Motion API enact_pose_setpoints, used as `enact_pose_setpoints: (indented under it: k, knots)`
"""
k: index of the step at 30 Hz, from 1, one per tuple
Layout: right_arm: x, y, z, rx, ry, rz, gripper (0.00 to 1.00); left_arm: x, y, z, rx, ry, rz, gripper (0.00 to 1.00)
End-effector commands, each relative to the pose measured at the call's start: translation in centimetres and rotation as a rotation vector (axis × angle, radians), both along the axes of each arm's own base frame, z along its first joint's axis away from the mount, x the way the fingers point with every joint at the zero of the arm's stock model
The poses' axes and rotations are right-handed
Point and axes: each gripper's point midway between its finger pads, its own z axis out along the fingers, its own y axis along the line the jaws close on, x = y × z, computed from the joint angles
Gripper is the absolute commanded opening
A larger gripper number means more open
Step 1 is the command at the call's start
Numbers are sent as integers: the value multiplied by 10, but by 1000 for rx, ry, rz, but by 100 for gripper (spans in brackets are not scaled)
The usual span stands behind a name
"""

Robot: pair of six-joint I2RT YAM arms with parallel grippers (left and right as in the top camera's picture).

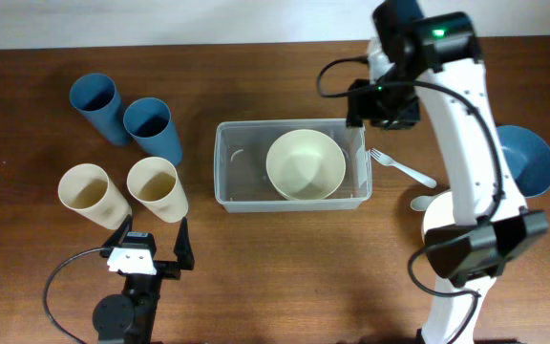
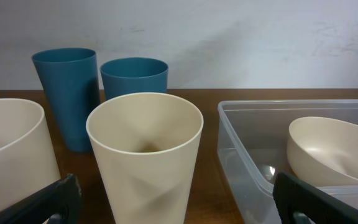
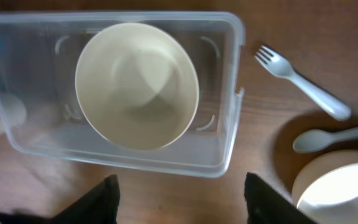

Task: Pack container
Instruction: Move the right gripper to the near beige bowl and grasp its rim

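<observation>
Bowl (image 1: 304, 164) is sitting in the container (image 1: 223, 164), frame centre. Left gripper (image 1: 153, 239), lower left, and right gripper (image 1: 383, 105), upper right, are gaping, empty.

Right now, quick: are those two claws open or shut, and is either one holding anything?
Left gripper: open, holding nothing.
Right gripper: open, holding nothing.

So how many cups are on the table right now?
4, all left of the container: far blue cup, near blue cup, left cream cup, right cream cup. The right arm may hide others on its side.
</observation>
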Motion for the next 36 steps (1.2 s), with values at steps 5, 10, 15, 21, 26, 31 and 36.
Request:
enact_pose_setpoints:
  k: [5,10,15,21,26,31,36]
  knots:
    - [-26,-40,66,2,-171,-95,70,0,0,-1,18,-3,-6,100]
    - [-71,-86,84,-130,-216,-301,76,0,0,-1,18,-3,-6,100]
    - [-117,-119,64,-165,-140,-544,76,0,0,-1,18,-3,-6,100]
    - [-156,-156,-6,-224,10,-870,76,0,0,-1,18,-3,-6,100]
    - [-174,-174,-65,-246,122,-1026,76,0,0,-1,18,-3,-6,100]
    - [-190,-191,-107,-227,199,-1182,74,0,0,-1,18,-3,-6,100]
    - [-208,-209,-127,-204,252,-1318,75,0,0,-1,18,-3,-6,100]
